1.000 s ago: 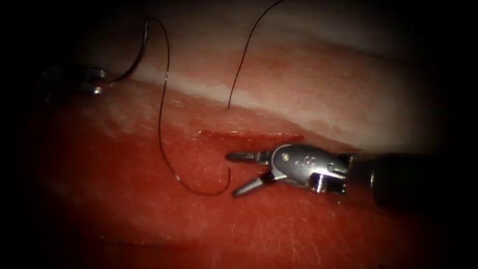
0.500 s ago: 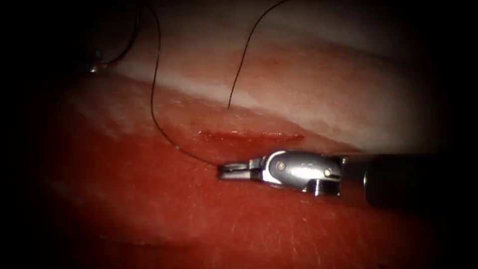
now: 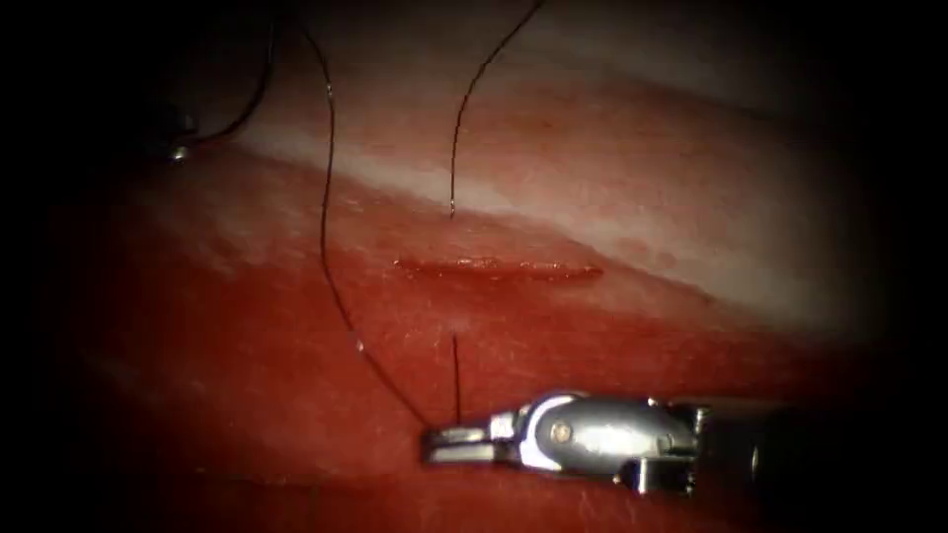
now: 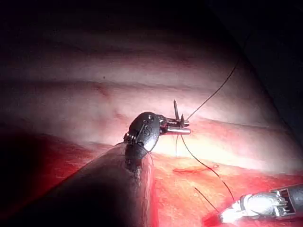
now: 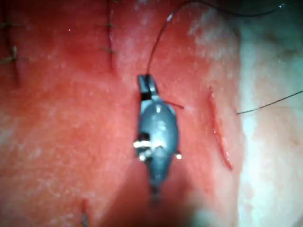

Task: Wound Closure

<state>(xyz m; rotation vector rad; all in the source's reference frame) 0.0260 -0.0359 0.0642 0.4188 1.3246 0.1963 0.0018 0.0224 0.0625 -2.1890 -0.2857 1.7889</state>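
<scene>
Cut (image 3: 499,267) unclosed, one thread (image 3: 336,286) pass through tissue (image 3: 592,178); right hand (image 3: 444,444) clamps thread, left hand (image 4: 182,126) clamps needle (image 4: 175,109) near its middle, clear of tissue

The right arm's tool (image 3: 432,445) lay level, jaws clamped on the thread (image 3: 336,286). The left arm's tool (image 4: 182,126) gripped the needle (image 4: 175,109), wrist bent sideways.

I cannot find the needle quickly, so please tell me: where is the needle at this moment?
In the left wrist view, the needle is held in the shut left tool, above the tissue, not in it, up beyond the cut.
</scene>
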